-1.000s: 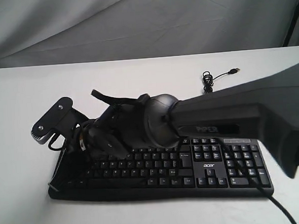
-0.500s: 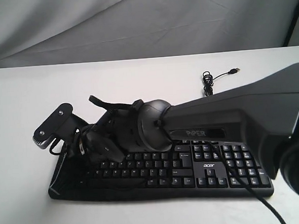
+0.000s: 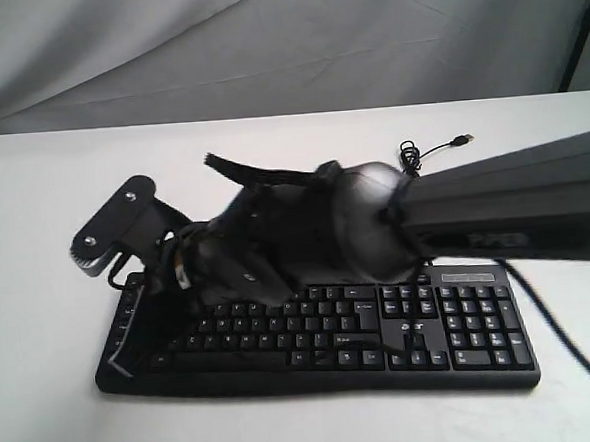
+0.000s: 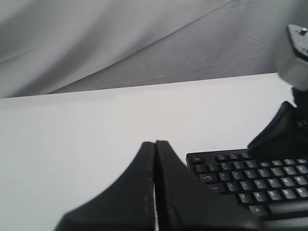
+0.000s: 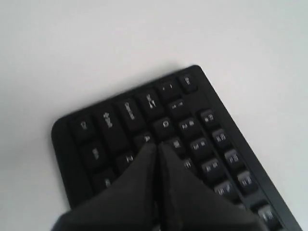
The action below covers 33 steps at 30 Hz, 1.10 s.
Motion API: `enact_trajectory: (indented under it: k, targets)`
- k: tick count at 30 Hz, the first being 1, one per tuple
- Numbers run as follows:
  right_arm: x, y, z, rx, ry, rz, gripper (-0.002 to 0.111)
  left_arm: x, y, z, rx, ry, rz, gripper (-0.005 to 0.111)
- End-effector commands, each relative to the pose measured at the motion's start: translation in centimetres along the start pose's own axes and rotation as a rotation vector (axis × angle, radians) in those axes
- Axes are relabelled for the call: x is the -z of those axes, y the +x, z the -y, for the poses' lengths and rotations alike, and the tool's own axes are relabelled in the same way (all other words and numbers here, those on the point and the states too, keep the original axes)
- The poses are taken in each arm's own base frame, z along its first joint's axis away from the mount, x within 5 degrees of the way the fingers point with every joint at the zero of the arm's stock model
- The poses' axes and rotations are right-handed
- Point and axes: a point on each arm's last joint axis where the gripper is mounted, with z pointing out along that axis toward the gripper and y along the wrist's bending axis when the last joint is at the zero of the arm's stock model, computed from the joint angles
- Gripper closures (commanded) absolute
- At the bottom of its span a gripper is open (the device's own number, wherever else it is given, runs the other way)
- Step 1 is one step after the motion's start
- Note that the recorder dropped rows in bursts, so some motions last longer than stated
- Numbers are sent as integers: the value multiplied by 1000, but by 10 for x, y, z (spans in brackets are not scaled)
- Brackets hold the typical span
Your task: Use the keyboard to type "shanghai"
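The black keyboard (image 3: 422,328) lies on the white table (image 3: 33,197), its number pad toward the right. My right arm reaches across it to its left half. The right gripper (image 5: 157,144) is shut with nothing between its fingers, and its tips hover at the A and S keys of the keyboard (image 5: 115,118). In the exterior view the right gripper (image 3: 176,323) is mostly lost in the dark wrist mass. My left gripper (image 4: 155,143) is shut and empty, well above bare table beside the keyboard (image 4: 250,178). It does not show in the exterior view.
The keyboard's thin black cable (image 3: 409,159) lies coiled behind it, its plug (image 3: 461,139) free on the table. A grey cloth backdrop (image 3: 284,41) closes off the far edge. A loose black cable (image 3: 573,349) from the right arm hangs past the number pad.
The right wrist has risen and shifted a little to the right over the keyboard's left half. The arm's long link now lies higher and more level. The keyboard has not moved.
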Motion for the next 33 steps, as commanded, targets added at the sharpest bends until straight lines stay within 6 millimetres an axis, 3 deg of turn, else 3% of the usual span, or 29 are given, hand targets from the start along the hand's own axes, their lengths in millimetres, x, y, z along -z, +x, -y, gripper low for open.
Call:
enact_trajectory:
  k: [1, 6, 11, 21, 33]
  targets:
    - [32, 36, 20, -91, 31, 15, 108, 0, 1, 0, 1, 3, 4, 107]
    - [49, 78, 26, -150, 44, -1, 108, 0, 1, 0, 1, 3, 4, 107]
    - [40, 90, 23, -148, 39, -6, 108, 0, 1, 0, 1, 3, 4, 107]
    - [8, 82, 14, -140, 17, -29, 108, 0, 1, 0, 1, 3, 4, 107]
    - [8, 81, 16, -122, 18, -51, 108, 0, 1, 0, 1, 3, 4, 107]
